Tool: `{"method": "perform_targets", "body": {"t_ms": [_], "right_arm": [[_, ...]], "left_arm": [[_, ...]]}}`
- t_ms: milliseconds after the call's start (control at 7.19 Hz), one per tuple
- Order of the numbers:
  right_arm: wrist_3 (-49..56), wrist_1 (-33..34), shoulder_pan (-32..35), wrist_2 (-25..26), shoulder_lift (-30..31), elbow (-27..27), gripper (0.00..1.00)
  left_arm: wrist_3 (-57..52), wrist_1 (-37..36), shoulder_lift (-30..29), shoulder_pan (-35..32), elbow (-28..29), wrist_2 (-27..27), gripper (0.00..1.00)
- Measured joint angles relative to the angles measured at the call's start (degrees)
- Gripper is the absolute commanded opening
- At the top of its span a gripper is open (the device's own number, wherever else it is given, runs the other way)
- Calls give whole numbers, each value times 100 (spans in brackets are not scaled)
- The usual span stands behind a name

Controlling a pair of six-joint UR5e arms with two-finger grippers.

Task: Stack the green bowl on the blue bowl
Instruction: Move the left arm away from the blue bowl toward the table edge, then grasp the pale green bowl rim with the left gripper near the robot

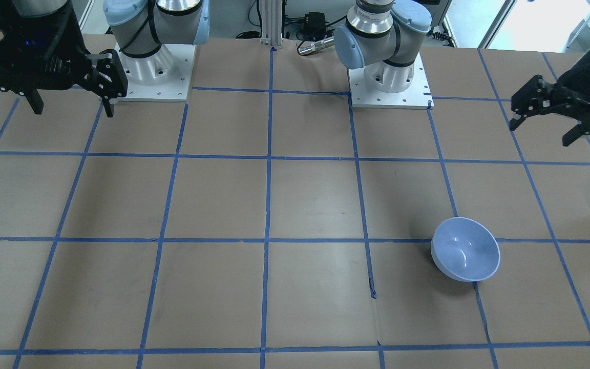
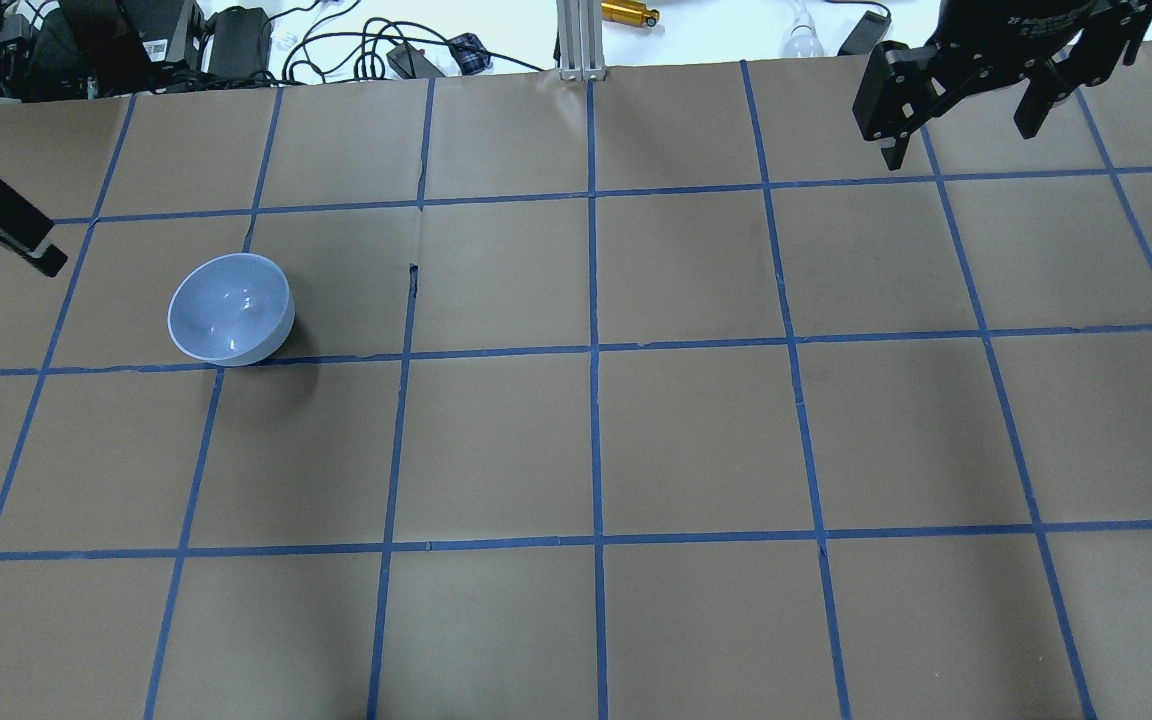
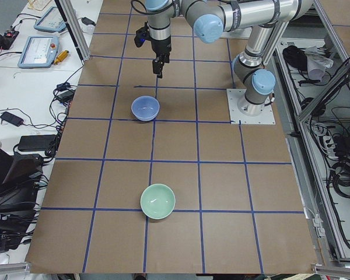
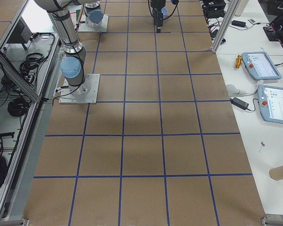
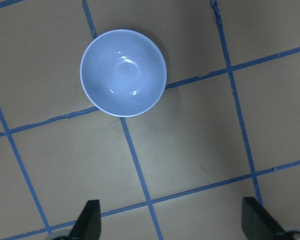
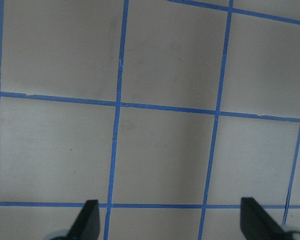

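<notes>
Exterior left view: you're sitting pre-grasp, green bowl (image 3: 157, 201) well apart from blue bowl (image 3: 145, 108). Left fingers (image 5: 89, 222) and right fingers (image 6: 89, 221) both gaping wide, empty. Next, likely: reaching for green rim.

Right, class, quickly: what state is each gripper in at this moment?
Left gripper: open, holding nothing.
Right gripper: open, holding nothing.

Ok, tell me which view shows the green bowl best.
Exterior left: the green bowl shows whole and upright, nothing blocking it. The front-facing view catches only a sliver at its right edge. The overhead, exterior right and both wrist views miss it.
</notes>
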State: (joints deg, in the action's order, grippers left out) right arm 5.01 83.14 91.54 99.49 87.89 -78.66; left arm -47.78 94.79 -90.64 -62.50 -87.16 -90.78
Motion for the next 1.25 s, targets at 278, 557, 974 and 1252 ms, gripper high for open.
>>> {"method": "perform_targets", "body": {"t_ms": [278,557,974,1252], "right_arm": [[0,0,3,0,0,0,100],[0,0,-1,0,0,0,100],[0,0,1,0,0,0,100],[0,0,2,0,0,0,100]], "left_arm": [[-1541,-139,-159,771,-15,-7,100],[-3026,-357,-427,1514,-53,-12,100],[-5180,-1383,-885,2501,-345,-9,100],[-6292,-2234,-1246,2846,-553,4,100]]}}
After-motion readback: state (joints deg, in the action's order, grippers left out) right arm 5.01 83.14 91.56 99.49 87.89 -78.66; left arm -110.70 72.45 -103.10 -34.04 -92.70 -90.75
